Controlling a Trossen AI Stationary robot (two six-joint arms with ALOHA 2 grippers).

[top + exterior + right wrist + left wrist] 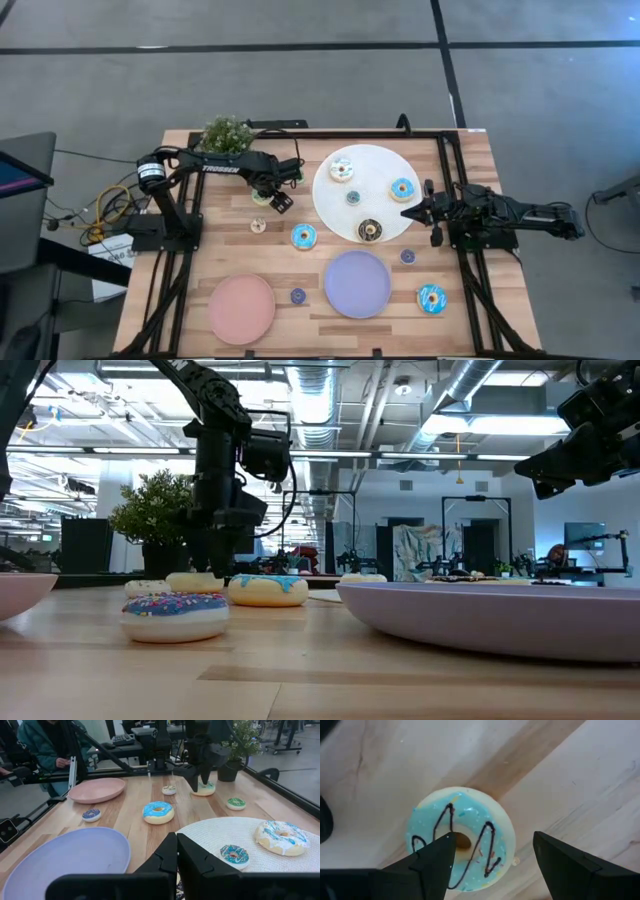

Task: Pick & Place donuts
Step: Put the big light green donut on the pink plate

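Observation:
A donut with pale teal icing and a dark zigzag point(470, 820) lies flat on the wooden table point(200, 250), left of the white plate point(330, 205). My left gripper point(493, 836) points straight down over it, open: one fingertip stands over the donut's hole, the other beyond its outer rim. On the white plate lie several donuts, among them a white-and-blue one point(342, 170) and a chocolate one point(370, 230). A blue donut point(303, 236) lies on the table nearby. My right gripper point(432, 212) waits shut at the table's right side, above the white plate's edge. My left gripper comes at the teal donut from above, fingers pointing down. One fingertip point(445, 851) is at the donut's hole point(462, 840) and the other stands outside the rim. Whether either finger touches the donut, I cannot tell. The donut lies flat on the table.
A potted plant point(228, 133) stands at the far left behind the left arm. A pink plate point(241, 308) and a purple plate point(357, 284) lie near the front edge. Tiny donuts point(258, 225) point(298, 296) point(408, 256) and a blue one point(432, 298) are scattered between.

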